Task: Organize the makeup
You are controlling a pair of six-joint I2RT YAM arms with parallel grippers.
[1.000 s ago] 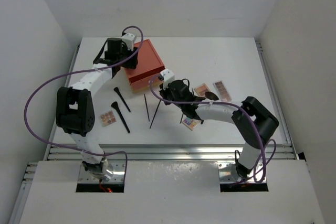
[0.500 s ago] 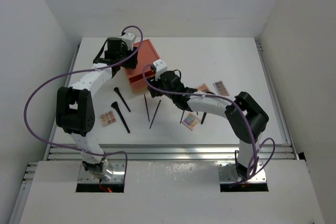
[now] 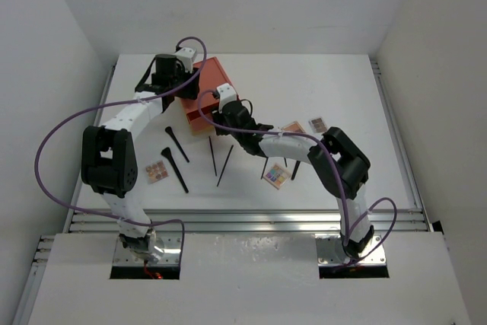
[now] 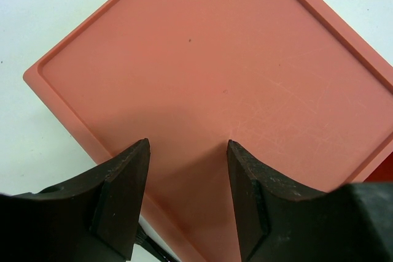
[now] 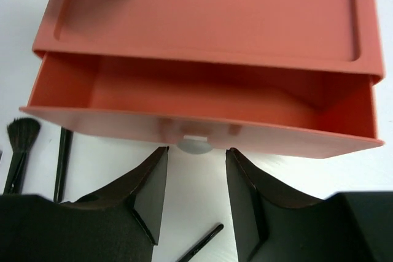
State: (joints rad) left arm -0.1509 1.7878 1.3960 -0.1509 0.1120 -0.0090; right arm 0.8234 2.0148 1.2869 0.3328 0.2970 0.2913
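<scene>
Where the white table (image 3: 342,81) holds your stock, the count reads as follows.

- Orange-red plastic drawer box (image 5: 202,10): far, left of centre. Its drawer (image 5: 202,90) stands partly open toward the near side, with a pale round knob (image 5: 195,145) on the front.
- Two black bristle brushes (image 3: 176,144): near-left of the box, flat on the table.
- Thin black sticks (image 3: 213,156): two just near the drawer, more (image 3: 295,169) to the right.
- Small flat eyeshadow palettes: a pink-brown palette (image 3: 156,170) at left, a multicoloured palette (image 3: 276,176) near centre, two brown-toned palettes (image 3: 318,124) at right. Any print is too small to read.
- Left gripper (image 4: 187,145): fingers spread wide over the box lid, holding nothing. You cannot tell whether they touch it.
- Right gripper (image 5: 196,151): fingers parted either side of the knob, a gap showing on both sides, nothing held.
</scene>
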